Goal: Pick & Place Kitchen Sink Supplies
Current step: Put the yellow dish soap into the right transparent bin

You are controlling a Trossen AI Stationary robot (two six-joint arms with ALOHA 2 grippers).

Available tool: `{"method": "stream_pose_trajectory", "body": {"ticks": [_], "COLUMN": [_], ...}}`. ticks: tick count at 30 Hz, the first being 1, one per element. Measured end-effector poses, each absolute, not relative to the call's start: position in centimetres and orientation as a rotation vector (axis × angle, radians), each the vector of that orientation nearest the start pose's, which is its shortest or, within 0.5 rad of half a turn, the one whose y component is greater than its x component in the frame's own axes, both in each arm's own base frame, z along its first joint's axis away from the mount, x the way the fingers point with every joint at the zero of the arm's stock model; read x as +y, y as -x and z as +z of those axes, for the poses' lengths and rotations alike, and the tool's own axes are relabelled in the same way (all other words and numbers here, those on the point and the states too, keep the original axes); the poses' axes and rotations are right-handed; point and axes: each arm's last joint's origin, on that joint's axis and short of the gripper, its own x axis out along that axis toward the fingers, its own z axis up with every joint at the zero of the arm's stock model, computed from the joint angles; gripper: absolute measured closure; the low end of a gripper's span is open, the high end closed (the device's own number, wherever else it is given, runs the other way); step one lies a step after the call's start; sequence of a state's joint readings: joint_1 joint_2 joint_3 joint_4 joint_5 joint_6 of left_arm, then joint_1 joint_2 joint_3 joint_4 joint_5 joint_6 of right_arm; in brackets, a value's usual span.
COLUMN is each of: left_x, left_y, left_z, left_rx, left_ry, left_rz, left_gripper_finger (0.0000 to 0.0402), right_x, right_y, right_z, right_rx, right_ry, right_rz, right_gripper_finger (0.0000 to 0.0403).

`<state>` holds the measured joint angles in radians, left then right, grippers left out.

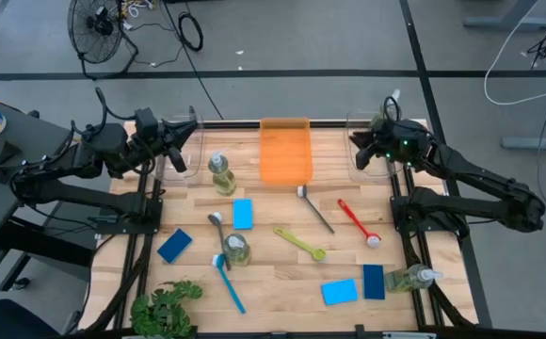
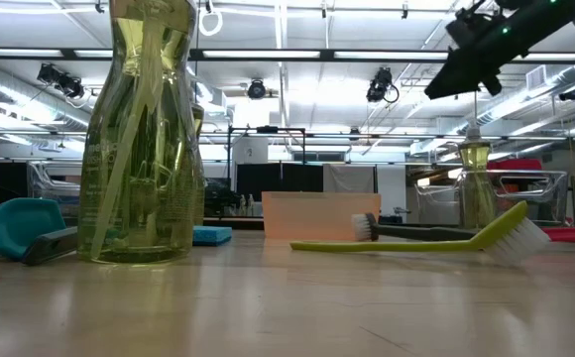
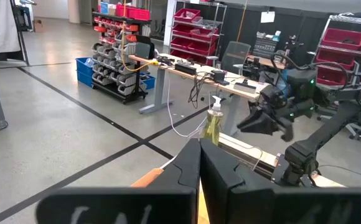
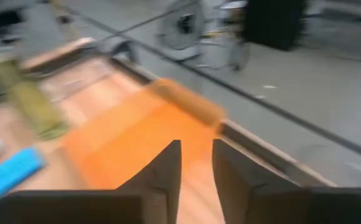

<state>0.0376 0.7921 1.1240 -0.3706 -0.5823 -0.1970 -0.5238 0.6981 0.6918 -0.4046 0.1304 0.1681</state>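
The kitchen sink supplies lie spread over the wooden table. Two pump bottles stand upright and a third lies on its side. Flat sponges in light blue and dark blue lie among them. So do brushes in black, red, yellow-green and blue. My left gripper hangs shut and empty over the far left corner. My right gripper is raised at the far right, beside the orange tray, narrowly open with nothing between its fingers.
The orange tray sits at the middle of the far edge, with clear bins on either side of it under the grippers. A green leafy plant stands at the near left corner. Bare wood shows at the table's near middle.
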Motion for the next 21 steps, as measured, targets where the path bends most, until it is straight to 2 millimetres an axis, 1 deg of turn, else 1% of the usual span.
{"method": "stream_pose_trajectory", "body": {"ticks": [6,12,21], "left_x": [2.1,2.1,2.1], "left_y": [-13.8,-13.8,-13.8], "left_z": [42.4,42.4,42.4], "left_rx": [-0.023,-0.023,-0.023], "left_ry": [0.18,0.179,0.179], "left_rz": [0.621,0.621,0.621], "left_gripper_finger": [0.039,0.039,0.039], "right_x": [-7.3,-7.0,-6.5], "right_y": [-13.4,-13.5,-13.9], "right_z": [29.4,29.6,30.2], "right_rx": [0.347,0.334,0.277], "right_ry": [-0.284,-0.303,-0.366], "right_rz": [-0.48,-0.356,-0.171], "right_gripper_finger": [0.0363,0.0398,0.0401]}}
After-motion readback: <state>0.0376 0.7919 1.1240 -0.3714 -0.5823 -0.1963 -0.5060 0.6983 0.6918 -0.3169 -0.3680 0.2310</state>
